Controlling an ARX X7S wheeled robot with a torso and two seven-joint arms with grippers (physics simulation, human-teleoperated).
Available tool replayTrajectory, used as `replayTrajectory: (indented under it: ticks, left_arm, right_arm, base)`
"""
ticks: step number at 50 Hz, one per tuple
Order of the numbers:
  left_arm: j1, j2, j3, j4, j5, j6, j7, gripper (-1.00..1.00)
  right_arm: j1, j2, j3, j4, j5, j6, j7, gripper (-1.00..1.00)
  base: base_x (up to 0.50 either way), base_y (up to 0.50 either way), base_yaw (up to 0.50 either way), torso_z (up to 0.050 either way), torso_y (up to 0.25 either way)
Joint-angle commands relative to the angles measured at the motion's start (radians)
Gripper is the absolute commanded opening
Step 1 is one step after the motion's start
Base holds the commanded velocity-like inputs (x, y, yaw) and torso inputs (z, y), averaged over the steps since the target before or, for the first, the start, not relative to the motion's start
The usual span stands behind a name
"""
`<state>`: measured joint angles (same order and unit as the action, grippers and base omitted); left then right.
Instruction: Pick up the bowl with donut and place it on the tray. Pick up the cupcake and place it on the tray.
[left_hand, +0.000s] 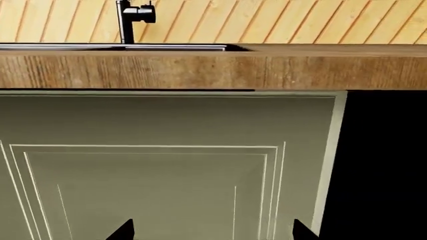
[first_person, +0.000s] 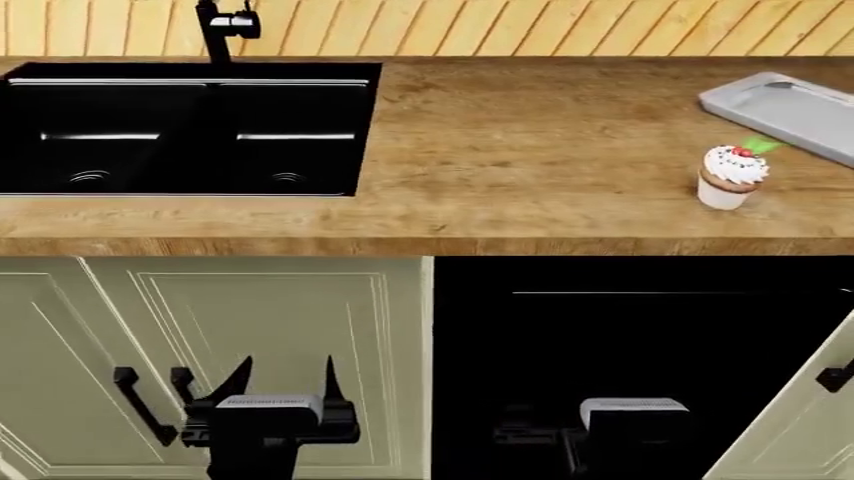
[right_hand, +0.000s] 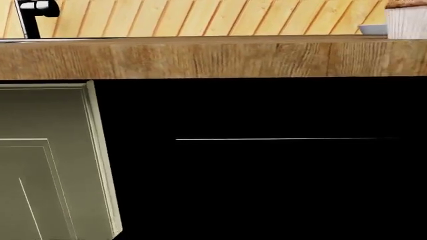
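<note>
A: Where are my tools now?

B: Both hang low, in front of the cabinet and under the edge of the surface (first_person: 534, 150). The left tool (first_person: 284, 385) has its fingers apart and holds nothing. The right tool (first_person: 634, 415) sits against the black opening, so I cannot tell if it is open or closed.

A: And the things for the task?

B: The cupcake (first_person: 733, 177) stands upright on the surface, above the right tool and a little to its outer side. The tray (first_person: 787, 110) lies just behind the cupcake, farther from the tool, and part of it is cut by the frame. The bowl and the donut I do not see in any view.

A: What can go wrong from here?

B: I think the first danger is the edge of the surface. If I lift the right tool straight up, it may hit the underside, because the tool is below the edge. Also the cupcake is small and light; a push from one finger may tip it over. And I must turn the head to find the bowl before I plan that reach.
</note>
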<state>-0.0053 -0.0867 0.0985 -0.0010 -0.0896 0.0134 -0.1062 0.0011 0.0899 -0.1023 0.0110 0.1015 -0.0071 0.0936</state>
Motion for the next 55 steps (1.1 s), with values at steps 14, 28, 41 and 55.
replayTrajectory:
  ticks: [14,28,41,55]
  left_arm:
    - [0.004,-0.029,0.039,0.013,-0.028,0.002,-0.016,1.0]
    - [0.004,-0.041,0.05,0.016,-0.051,0.008,-0.02,1.0]
    - [0.0,-0.051,0.059,0.0,-0.064,0.027,-0.023,1.0]
    - [0.003,-0.056,0.066,0.007,-0.077,0.032,-0.037,1.0]
  right_arm:
    - [-0.015,0.029,-0.03,-0.029,0.025,0.01,0.028,1.0]
    - [-0.002,0.044,-0.04,-0.057,0.043,0.056,0.041,1.0]
    - [0.014,0.055,-0.052,-0.069,0.054,0.079,0.047,1.0]
    - [0.004,0.06,-0.057,-0.058,0.068,0.057,0.056,1.0]
  base:
    - [-0.01,-0.5,0.0,0.0,0.0]
    - [-0.01,-0.5,0.0,0.0,0.0]
    - [-0.01,-0.5,0.0,0.0,0.0]
    - [-0.01,-0.5,0.0,0.0,0.0]
